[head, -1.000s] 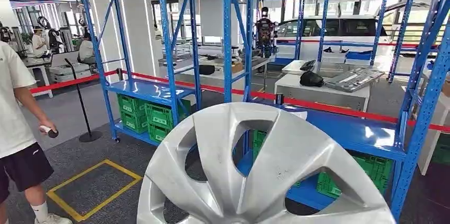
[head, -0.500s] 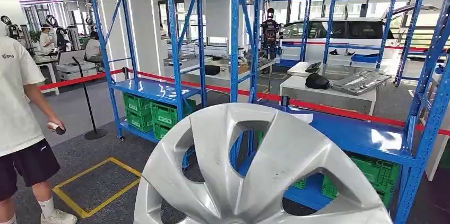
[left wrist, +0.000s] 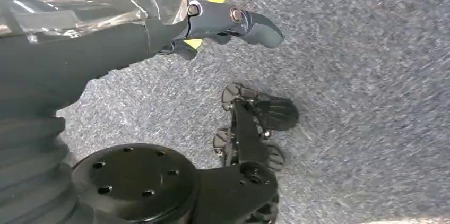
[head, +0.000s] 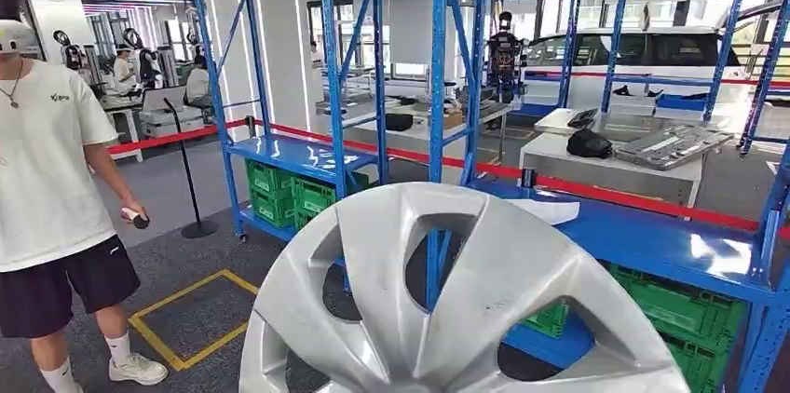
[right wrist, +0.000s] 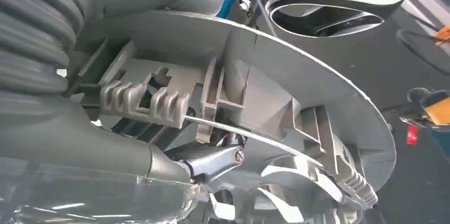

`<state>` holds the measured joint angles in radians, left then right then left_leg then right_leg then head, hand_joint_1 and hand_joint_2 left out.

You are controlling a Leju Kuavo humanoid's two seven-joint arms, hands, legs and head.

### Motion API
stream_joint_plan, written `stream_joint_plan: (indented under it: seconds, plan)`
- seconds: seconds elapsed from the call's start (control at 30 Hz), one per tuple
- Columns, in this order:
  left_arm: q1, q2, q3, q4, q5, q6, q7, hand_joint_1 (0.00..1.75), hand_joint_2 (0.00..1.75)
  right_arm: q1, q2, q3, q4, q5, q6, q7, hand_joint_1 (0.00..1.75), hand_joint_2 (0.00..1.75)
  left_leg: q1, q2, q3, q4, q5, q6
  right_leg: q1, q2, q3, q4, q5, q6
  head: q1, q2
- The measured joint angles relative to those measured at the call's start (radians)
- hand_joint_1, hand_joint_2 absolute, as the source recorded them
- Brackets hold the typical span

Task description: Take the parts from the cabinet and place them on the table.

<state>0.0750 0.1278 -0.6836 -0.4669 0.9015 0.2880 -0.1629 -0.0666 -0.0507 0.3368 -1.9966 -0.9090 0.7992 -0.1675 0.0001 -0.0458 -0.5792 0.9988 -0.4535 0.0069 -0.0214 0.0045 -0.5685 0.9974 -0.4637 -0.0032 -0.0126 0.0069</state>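
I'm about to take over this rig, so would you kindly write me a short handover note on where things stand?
Right hand: holds the silver wheel cover from behind, raised in front of the head camera.
Left hand: holds nothing, hangs over the grey floor.
Done: one wheel cover is off the cabinet and carried.
Left: set it on a table; a white table stands beyond the blue racks and red barrier. A person stands to the left.

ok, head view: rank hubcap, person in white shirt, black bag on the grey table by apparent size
1. hubcap, largest, though it is closest to the camera
2. person in white shirt
3. black bag, smallest, far back on the grey table
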Motion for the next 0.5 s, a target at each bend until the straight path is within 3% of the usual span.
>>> stream_joint_plan:
  seconds: [0.03, 0.07, 0.17, 0.2, 0.23, 0.27, 0.3, 0.33, 0.37, 0.43, 0.5]
  plan:
    - [0.002, -0.002, 0.001, -0.002, -0.002, 0.000, 0.001, 0.00, 1.75, -0.001, 0.001, 0.000, 0.000, 0.001, 0.000, 0.000, 1.75, 1.75, 0.001, 0.017, -0.012, 0.019, -0.015, -0.007, 0.000, -0.002, 0.002, 0.000, 0.000, -0.003, 0.000, 0.000]
    - [0.001, -0.002, 0.003, -0.003, -0.004, 0.002, 0.002, 0.00, 1.75, 0.000, 0.002, 0.000, 0.000, 0.002, 0.000, 0.000, 1.75, 1.75, 0.004, 0.029, -0.034, 0.072, -0.048, -0.012, 0.001, -0.005, 0.002, 0.000, 0.000, -0.011, -0.005, 0.000]
    - [0.003, -0.002, 0.010, -0.003, -0.015, 0.002, 0.005, 0.00, 1.75, 0.001, 0.002, 0.000, 0.000, 0.002, 0.000, 0.000, 1.75, 1.75, 0.010, 0.040, -0.150, 0.314, -0.149, -0.022, 0.005, -0.015, 0.001, 0.000, -0.001, -0.013, -0.005, 0.000]
    - [0.004, -0.003, 0.011, -0.003, -0.016, 0.002, 0.008, 0.00, 1.75, 0.001, 0.002, 0.000, 0.000, 0.003, 0.000, 0.000, 1.75, 1.75, 0.011, 0.040, -0.169, 0.348, -0.149, -0.022, 0.006, -0.018, 0.001, 0.001, -0.002, -0.013, -0.005, 0.000]
    - [0.006, -0.003, 0.013, -0.004, -0.018, 0.002, 0.008, 0.00, 1.75, 0.001, 0.002, 0.000, 0.000, 0.003, 0.000, 0.000, 1.75, 1.75, 0.011, 0.040, -0.159, 0.322, -0.122, -0.021, 0.006, -0.021, 0.002, 0.001, -0.002, -0.013, -0.005, 0.000]
    - [0.007, -0.003, 0.016, -0.007, -0.019, 0.002, 0.009, 0.00, 1.75, 0.001, 0.002, 0.000, 0.000, 0.003, 0.000, 0.000, 1.75, 1.75, 0.011, 0.042, -0.127, 0.253, -0.080, -0.018, 0.007, -0.024, 0.004, 0.000, -0.003, -0.013, -0.005, 0.000]
    - [0.008, -0.003, 0.019, -0.009, -0.021, 0.002, 0.009, 0.00, 1.75, 0.000, 0.003, 0.000, 0.000, 0.003, 0.000, 0.000, 1.75, 1.75, 0.010, 0.047, -0.080, 0.160, -0.035, -0.014, 0.007, -0.026, 0.006, 0.000, -0.003, -0.013, -0.005, 0.000]
    - [0.007, -0.003, 0.022, -0.010, -0.022, 0.002, 0.009, 0.00, 1.75, 0.000, 0.003, 0.000, -0.001, 0.003, 0.000, 0.000, 1.75, 1.75, 0.007, 0.063, -0.025, 0.057, 0.005, -0.005, 0.009, -0.028, 0.008, 0.000, -0.003, -0.013, -0.005, 0.000]
    - [0.005, 0.000, 0.024, -0.010, -0.022, 0.002, 0.009, 0.00, 1.75, 0.000, 0.003, 0.000, -0.002, 0.003, 0.000, 0.000, 1.75, 1.75, -0.004, 0.088, 0.000, 0.007, -0.005, 0.000, 0.017, -0.030, 0.008, 0.002, -0.006, -0.009, -0.005, 0.000]
    - [0.004, 0.000, 0.026, -0.014, -0.022, 0.002, 0.011, 0.00, 1.75, 0.001, 0.003, -0.001, -0.002, 0.003, 0.000, 0.000, 1.75, 1.75, -0.008, 0.079, -0.007, 0.004, -0.006, 0.005, 0.017, -0.038, 0.003, 0.001, -0.006, -0.002, -0.003, 0.000]
    - [0.008, 0.001, 0.029, -0.015, -0.024, 0.005, 0.011, 0.00, 1.75, 0.000, 0.003, 0.000, -0.002, 0.004, 0.000, 0.000, 1.75, 1.75, -0.010, 0.066, -0.005, -0.004, 0.000, 0.017, 0.016, -0.050, 0.008, -0.004, -0.006, 0.009, -0.005, 0.000]
